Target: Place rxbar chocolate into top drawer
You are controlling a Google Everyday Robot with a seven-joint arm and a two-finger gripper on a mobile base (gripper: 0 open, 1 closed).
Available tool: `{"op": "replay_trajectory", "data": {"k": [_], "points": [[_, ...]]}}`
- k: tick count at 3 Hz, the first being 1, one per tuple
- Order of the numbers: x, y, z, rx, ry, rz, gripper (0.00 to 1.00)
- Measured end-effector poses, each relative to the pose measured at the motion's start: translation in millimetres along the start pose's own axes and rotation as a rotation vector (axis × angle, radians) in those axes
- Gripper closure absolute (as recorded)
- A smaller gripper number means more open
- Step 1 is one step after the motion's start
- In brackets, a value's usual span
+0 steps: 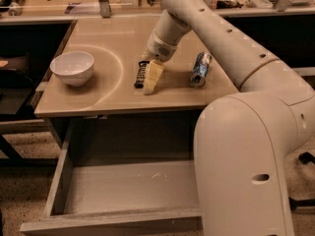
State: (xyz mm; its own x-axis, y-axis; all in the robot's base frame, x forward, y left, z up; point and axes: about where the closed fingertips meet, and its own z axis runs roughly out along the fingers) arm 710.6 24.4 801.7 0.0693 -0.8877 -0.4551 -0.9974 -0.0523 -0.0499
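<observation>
Lengthwise front-to-back, rxbar chocolate (141, 74), tool (150, 84) just beside its right.

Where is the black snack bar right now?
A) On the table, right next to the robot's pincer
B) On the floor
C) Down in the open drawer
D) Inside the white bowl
A: the rxbar chocolate lies flat on the table, with the pincer lowered just to its right, while the open top drawer below has no bar in it.
</observation>
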Motion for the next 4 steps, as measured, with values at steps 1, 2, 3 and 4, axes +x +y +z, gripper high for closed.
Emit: {"op": "replay_trajectory", "data": {"k": [1, 2, 3, 4], "points": [[0.0, 0.0, 0.0, 0.000, 0.000, 0.000, 0.42], [0.0, 0.0, 0.0, 0.000, 0.000, 0.000, 0.65], [0.0, 0.0, 0.1, 0.000, 0.000, 0.000, 0.88], [-0.1, 0.0, 0.0, 0.000, 0.000, 0.000, 1.00]]}}
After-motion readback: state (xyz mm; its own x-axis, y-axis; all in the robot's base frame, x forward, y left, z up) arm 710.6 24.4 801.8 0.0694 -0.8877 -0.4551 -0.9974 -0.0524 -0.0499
